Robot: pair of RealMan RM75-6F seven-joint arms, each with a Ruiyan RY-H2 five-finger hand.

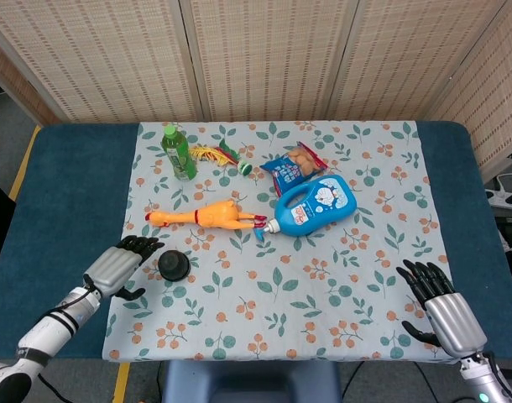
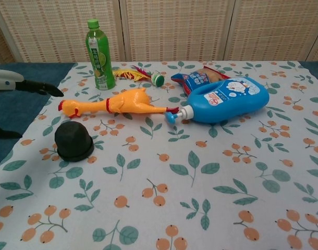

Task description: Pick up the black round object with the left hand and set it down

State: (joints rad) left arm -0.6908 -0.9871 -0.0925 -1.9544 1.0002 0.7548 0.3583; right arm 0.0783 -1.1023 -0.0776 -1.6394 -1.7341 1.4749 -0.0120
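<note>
Progress on the task is at its start, judging by how things lie: the black round object [image 1: 173,265] sits untouched on the flowered cloth [image 1: 323,302] that covers the desk [image 1: 67,193], so the grasp, the lift and the set-down all remain.

Starting at the left, the left hand [image 1: 119,267] hovers at the cloth's left edge, just beside the black round object and not touching it. Its fingers [image 1: 143,244] are apart and reach toward the object, with nothing in them. In the chest view the hand shows only at the left border: dark fingertips extend over the blue desk, above and to the left of the object, and a gap lies between them. To close on it, the hand needs to come a little further right and down, I judge.

Beyond the object, farther from the robot, lie a green bottle [image 1: 179,154] standing upright, a yellow rubber chicken [image 1: 207,216] on its side, a snack packet [image 1: 295,165] and a blue detergent bottle [image 1: 316,205] lying with its cap toward the chicken's feet. All but the chicken are well apart from the left hand.

At the far right, the right hand [image 1: 443,309] hovers near the cloth's front right corner, fingers spread and holding nothing, well away from everything.
</note>
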